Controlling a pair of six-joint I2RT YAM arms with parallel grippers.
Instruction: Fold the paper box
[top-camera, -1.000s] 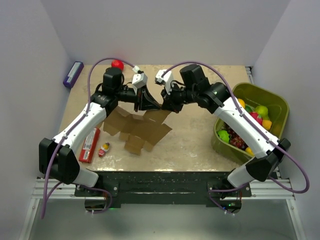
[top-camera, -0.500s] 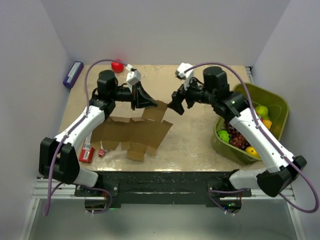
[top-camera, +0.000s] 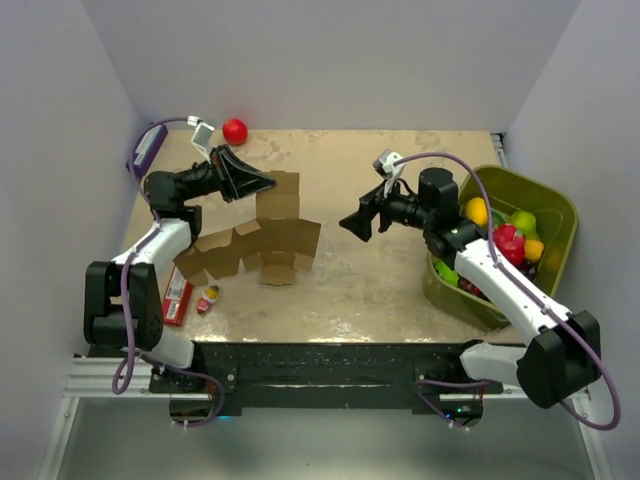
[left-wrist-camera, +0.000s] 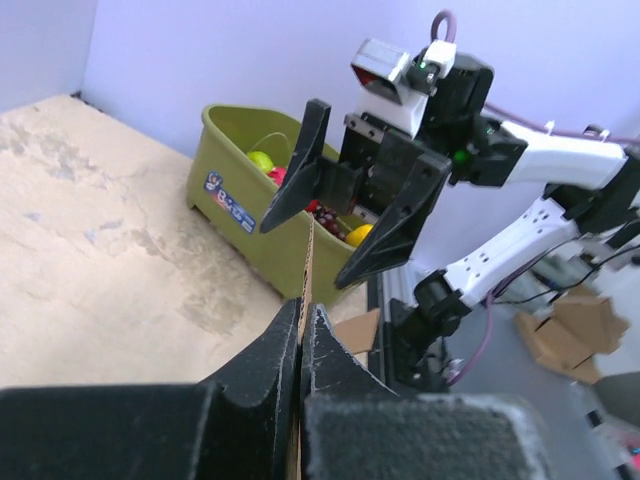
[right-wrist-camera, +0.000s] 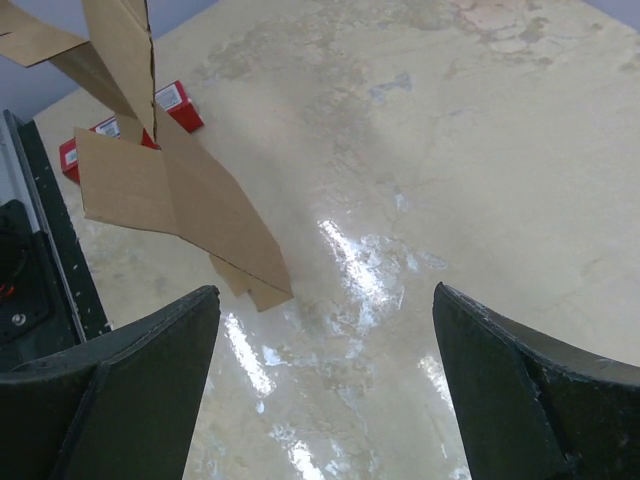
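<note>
The paper box (top-camera: 262, 243) is a flat brown die-cut sheet, lifted at its far flap and hanging down to the table left of centre. My left gripper (top-camera: 268, 182) is shut on that upper flap. In the left wrist view the sheet's thin edge (left-wrist-camera: 306, 262) runs up from between the closed jaws of the left gripper (left-wrist-camera: 301, 318). My right gripper (top-camera: 353, 225) stands open to the right of the sheet, apart from it. The right wrist view shows the right gripper (right-wrist-camera: 325, 297) with only bare table between its fingers and the paper box (right-wrist-camera: 170, 190) at upper left.
A green bin (top-camera: 550, 196) with fruit stands at the right edge. A red ball (top-camera: 235, 130) lies at the back. A purple box (top-camera: 146, 146) sits at the far left. A red pack (top-camera: 178, 291) and a small toy (top-camera: 209, 297) lie at the front left.
The right gripper has let go of the sheet, opened wide and drawn back to the right. The left arm has swung left, carrying the sheet with it.
</note>
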